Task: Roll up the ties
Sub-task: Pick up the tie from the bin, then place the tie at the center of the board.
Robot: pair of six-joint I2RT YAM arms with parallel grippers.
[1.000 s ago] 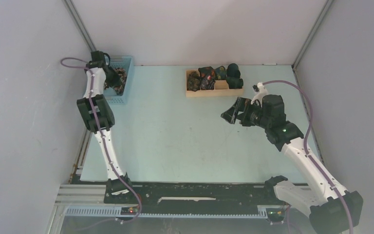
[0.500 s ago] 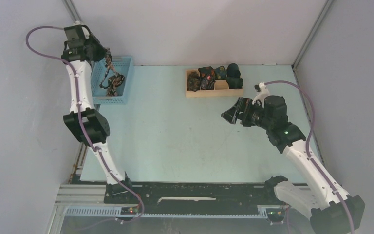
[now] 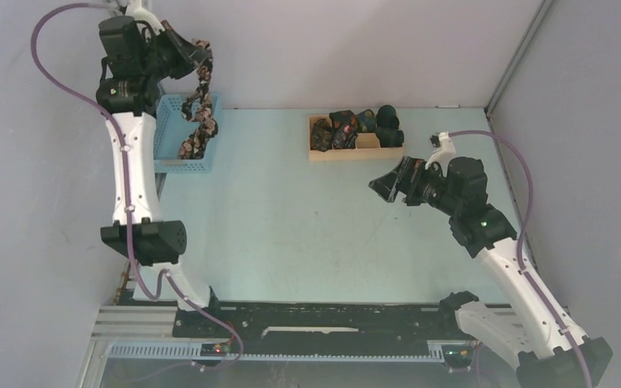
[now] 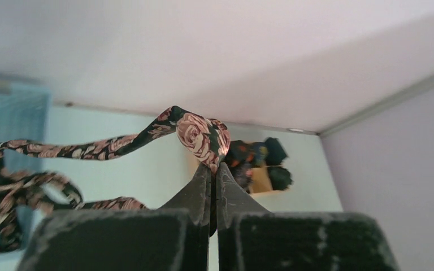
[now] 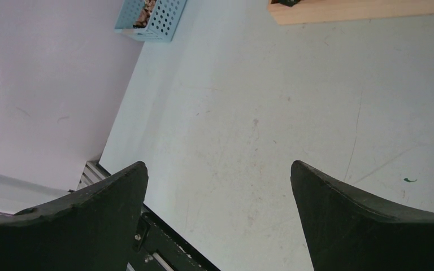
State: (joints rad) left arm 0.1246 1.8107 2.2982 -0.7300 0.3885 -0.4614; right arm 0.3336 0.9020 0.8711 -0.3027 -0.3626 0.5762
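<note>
1. My right pincer (image 5: 217, 166) is hanging spread wide over the bare worktop (image 3: 291, 234), gripping nothing.
2. Beyond it, the wooden tray (image 3: 356, 152) is holding the small dark rolled ties (image 3: 348, 123); I am judging those as finished.
3. At the far left, my left pincer (image 4: 215, 169) is pinching the long floral tie (image 4: 200, 135) by a fold. Its jaws are pressed together on the cloth, high above the blue basket (image 3: 174, 153).
4. The tie is dangling from that grip with its lower end trailing at the basket's rim. I cannot tell whether it is resting inside.
5. I am reading this step as lifting a fresh tie out for rolling. The next move is calling for a carry over to the open worktop, where the tie needs laying out straight and flat. My right pincer should be taking the loose end so the cloth is not bunching.
</note>
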